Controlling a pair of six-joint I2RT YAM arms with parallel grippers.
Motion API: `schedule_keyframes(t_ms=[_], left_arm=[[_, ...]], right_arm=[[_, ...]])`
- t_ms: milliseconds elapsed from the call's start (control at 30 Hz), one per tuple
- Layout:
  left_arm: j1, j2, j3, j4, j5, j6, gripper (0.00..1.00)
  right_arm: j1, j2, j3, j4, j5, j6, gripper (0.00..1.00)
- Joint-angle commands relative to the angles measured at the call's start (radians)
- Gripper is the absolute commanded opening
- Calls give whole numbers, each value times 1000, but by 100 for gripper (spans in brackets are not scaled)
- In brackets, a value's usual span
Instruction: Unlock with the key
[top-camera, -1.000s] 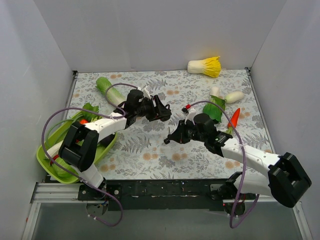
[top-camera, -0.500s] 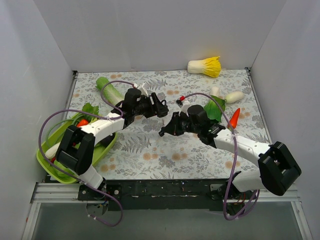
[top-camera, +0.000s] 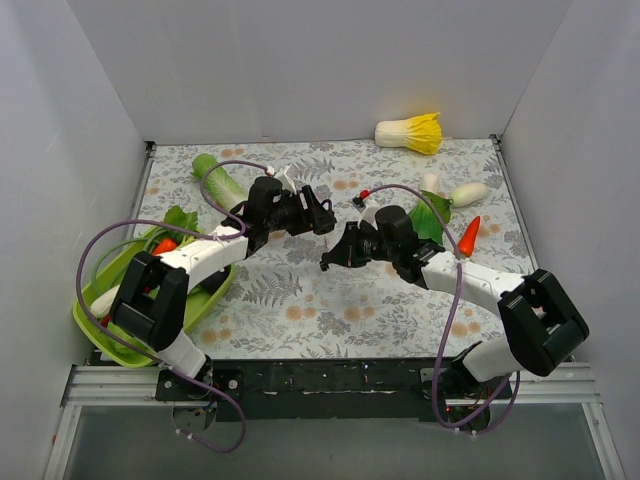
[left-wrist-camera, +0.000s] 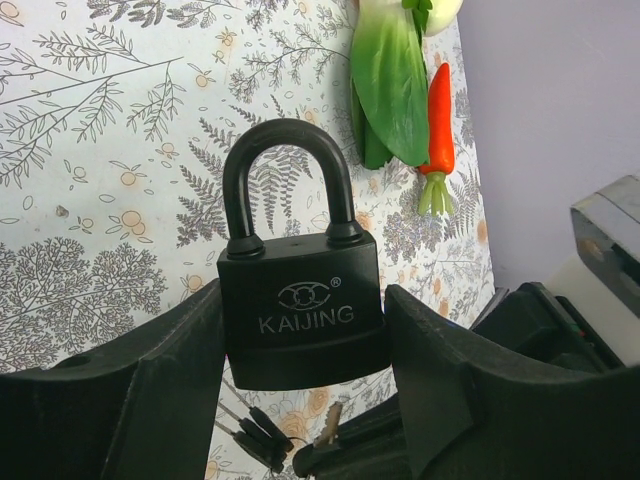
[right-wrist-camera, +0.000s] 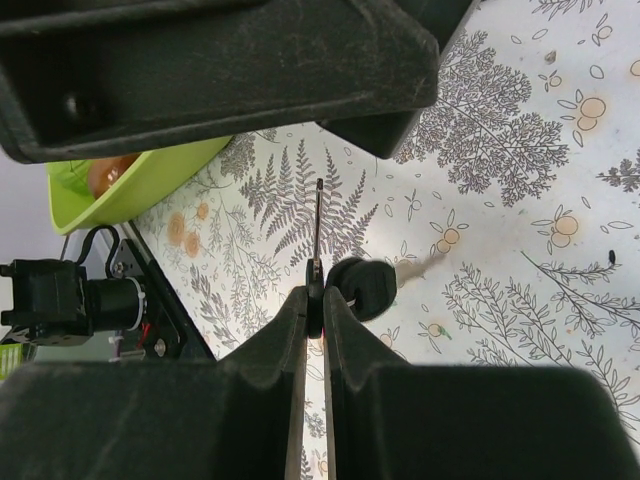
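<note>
My left gripper (left-wrist-camera: 305, 330) is shut on a black padlock (left-wrist-camera: 300, 300) marked KAIJING, its shackle closed and pointing away from the wrist; in the top view the left gripper (top-camera: 318, 215) holds it above the mat. My right gripper (right-wrist-camera: 314, 300) is shut on a key (right-wrist-camera: 316, 235) with a black head, blade pointing up at the left gripper's underside. A second key (right-wrist-camera: 365, 285) dangles beside it. In the top view the right gripper (top-camera: 335, 255) sits just right of and below the lock. The key tip (left-wrist-camera: 331, 425) shows below the lock body, apart from it.
A green tray (top-camera: 105, 300) with vegetables lies at the left. A leafy green (top-camera: 215, 180) lies behind the left arm. A cabbage (top-camera: 410, 132), a white radish (top-camera: 465, 193), a carrot (top-camera: 468, 236) and a bok choy (top-camera: 432, 215) lie at the back right.
My right gripper has moved left and back with the key, a little closer to the padlock. The left gripper with the lock has shifted slightly back.
</note>
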Motion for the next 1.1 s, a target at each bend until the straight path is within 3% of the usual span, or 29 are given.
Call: schedule_keyframes(t_ms=[0, 1067], left_arm=[[-3, -67, 12, 67, 29, 2, 0], [-34, -65, 24, 59, 27, 48, 0]], right_arm=[[-8, 23, 59, 71, -42, 12, 1], [-81, 80, 95, 58, -55, -8, 1]])
